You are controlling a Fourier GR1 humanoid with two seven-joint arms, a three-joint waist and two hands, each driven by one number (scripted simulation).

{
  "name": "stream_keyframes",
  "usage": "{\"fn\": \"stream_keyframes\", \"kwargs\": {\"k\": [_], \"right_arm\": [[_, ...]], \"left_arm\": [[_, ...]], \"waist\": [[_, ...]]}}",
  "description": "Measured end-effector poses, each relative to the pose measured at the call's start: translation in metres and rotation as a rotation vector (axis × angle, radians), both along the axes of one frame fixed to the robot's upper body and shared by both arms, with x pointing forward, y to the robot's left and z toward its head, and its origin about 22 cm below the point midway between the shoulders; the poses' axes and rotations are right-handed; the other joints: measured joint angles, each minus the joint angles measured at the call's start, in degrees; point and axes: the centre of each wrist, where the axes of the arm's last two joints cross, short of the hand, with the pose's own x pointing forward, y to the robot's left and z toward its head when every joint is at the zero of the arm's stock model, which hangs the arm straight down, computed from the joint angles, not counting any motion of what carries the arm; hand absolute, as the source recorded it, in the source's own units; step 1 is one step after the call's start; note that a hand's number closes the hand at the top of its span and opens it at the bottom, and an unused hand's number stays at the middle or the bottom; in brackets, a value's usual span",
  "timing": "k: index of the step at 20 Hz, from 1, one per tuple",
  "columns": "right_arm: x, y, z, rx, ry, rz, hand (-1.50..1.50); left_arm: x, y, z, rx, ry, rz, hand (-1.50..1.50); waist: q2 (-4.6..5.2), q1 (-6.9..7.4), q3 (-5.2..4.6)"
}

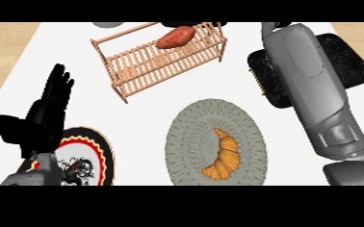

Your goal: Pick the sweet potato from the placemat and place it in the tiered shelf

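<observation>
The reddish-brown sweet potato (176,37) lies on the top tier of the wooden slatted tiered shelf (153,65), near its far end. My right forearm runs up the right side, over the black marbled placemat (338,60). My right hand (206,24) shows only as a black sliver at the picture's upper edge, just beyond the sweet potato, with most of it cut off. Whether it touches the sweet potato I cannot tell. My left hand (50,103) rests open at the left edge, fingers up, holding nothing.
A croissant (222,155) lies on a round grey woven mat (186,130) at front centre. A red, white and black patterned plate (96,149) sits at the lower left under my left forearm. A grey object (107,24) peeks in behind the shelf.
</observation>
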Motion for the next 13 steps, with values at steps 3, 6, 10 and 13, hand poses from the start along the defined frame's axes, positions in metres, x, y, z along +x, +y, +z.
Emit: {"fn": "stream_keyframes", "kwargs": {"k": [3,6,10,13], "right_arm": [[-0.012,-0.035,0.001,0.012,0.015,-0.009,-1.5],[-0.025,-0.074,-0.001,0.013,0.022,-0.003,-1.5],[-0.045,-0.119,-0.001,0.017,0.019,0.026,-1.5],[-0.056,-0.144,0.001,0.023,0.013,0.039,-1.5]], "left_arm": [[0.001,0.005,0.0,-0.001,-0.004,0.005,0.0],[0.002,0.002,0.002,0.0,-0.003,0.006,0.0],[-0.002,-0.001,0.0,0.001,-0.006,-0.001,0.0],[-0.002,0.001,0.002,0.0,-0.009,-0.007,0.0]], "waist": [[-0.04,-0.22,-0.01],[0.02,-0.23,0.01],[0.13,0.13,0.0],[0.25,0.48,0.01]]}}
